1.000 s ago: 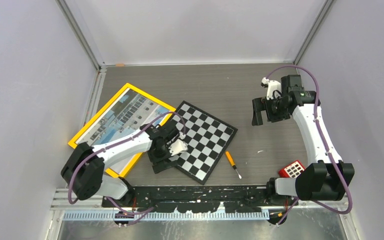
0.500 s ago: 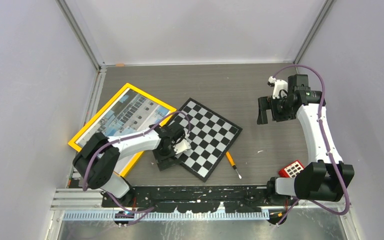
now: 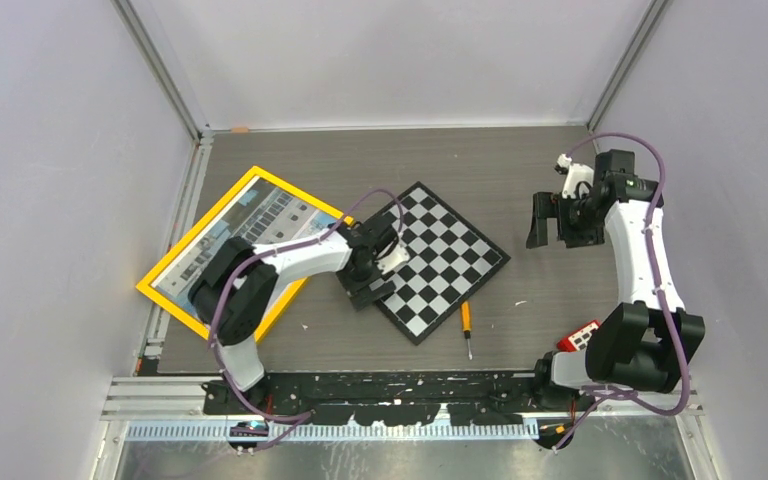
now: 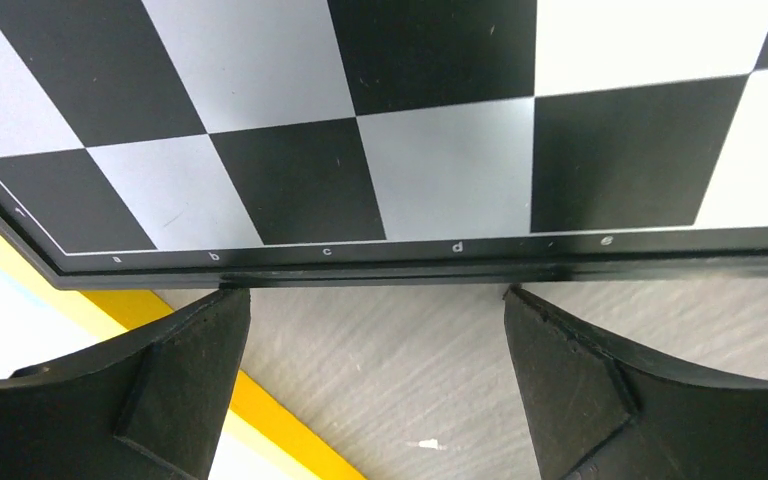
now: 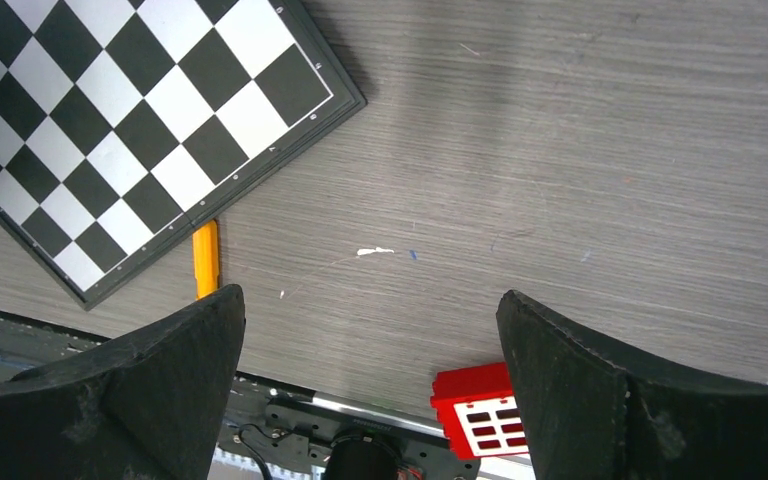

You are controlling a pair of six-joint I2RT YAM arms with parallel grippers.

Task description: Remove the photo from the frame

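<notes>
The yellow-orange frame (image 3: 195, 228) lies flat at the left of the table, face up, with the photo (image 3: 260, 212) of a white building under blue sky inside it. My left gripper (image 3: 372, 288) is low over the table just right of the frame, open, and holds nothing. In the left wrist view both fingertips (image 4: 228, 300) rest against the near edge of the checkerboard (image 4: 440, 120), and a strip of the frame (image 4: 270, 425) shows under the left finger. My right gripper (image 3: 555, 222) hangs open and empty over the right side of the table, far from the frame.
The black-and-white checkerboard (image 3: 440, 260) lies at mid-table, just right of the frame's corner. An orange-handled tool (image 3: 466, 325) lies by its near corner. A red block (image 3: 580, 337) sits near the right arm's base. Grey walls close in the table.
My left gripper has slid right and away, pushing the checkerboard off the frame's corner. The orange tool has swung round. My right gripper has drifted right.
</notes>
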